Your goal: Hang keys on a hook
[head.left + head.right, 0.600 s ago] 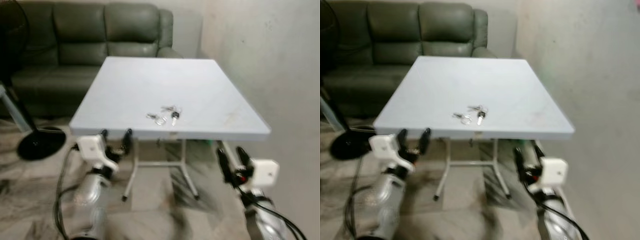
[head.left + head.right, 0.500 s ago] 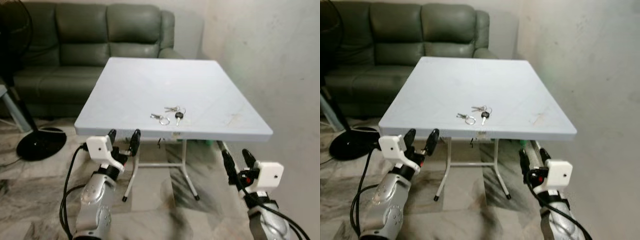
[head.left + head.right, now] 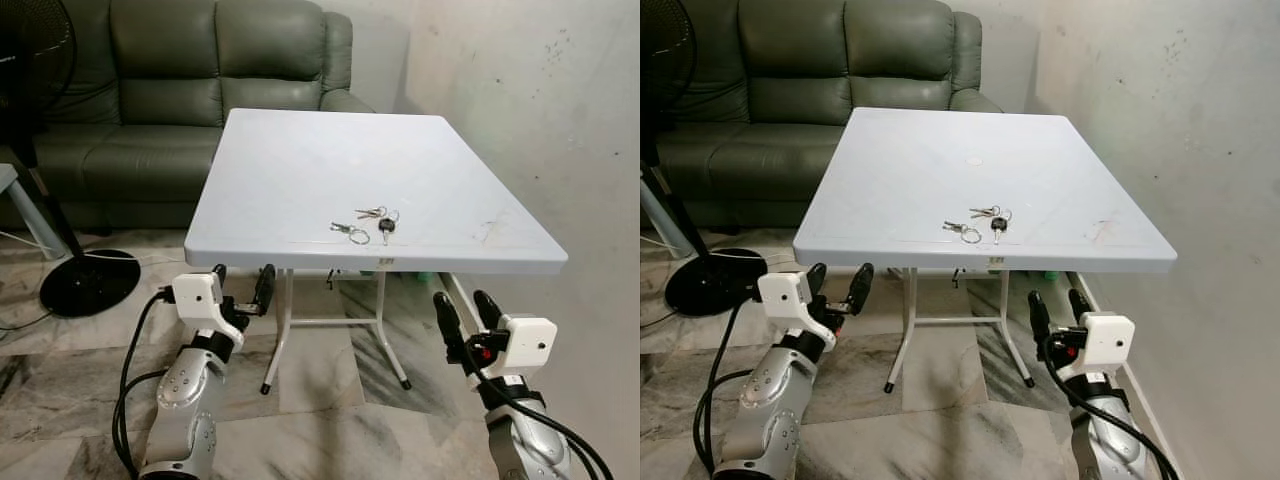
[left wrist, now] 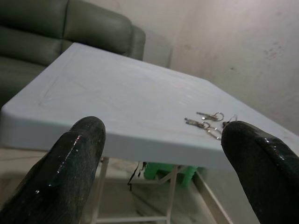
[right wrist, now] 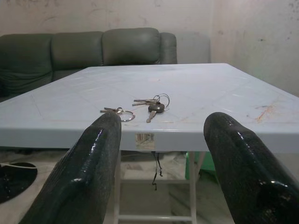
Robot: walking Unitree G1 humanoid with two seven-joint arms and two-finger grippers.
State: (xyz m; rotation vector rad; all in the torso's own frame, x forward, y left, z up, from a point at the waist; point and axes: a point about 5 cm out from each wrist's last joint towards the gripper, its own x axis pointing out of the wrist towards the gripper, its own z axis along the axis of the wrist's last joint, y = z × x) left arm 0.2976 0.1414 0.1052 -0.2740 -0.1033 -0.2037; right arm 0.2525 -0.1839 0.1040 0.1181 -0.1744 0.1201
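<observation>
Keys point(image 3: 365, 224) are lying on the surface point(image 3: 300, 170), near its front edge, about midway across. Head views are showing the sofa point(image 3: 150, 90) behind and a fan point(image 3: 50, 150) at the left. Right wrist view is showing a label point(image 5: 145, 137) on the surface's front edge and a green thing point(image 5: 205, 163) beneath. Left pincer point(image 3: 240, 283) and right pincer point(image 3: 462, 310) are hanging in front of the front edge, fingers spread wide, gripping nothing, touching nothing.
</observation>
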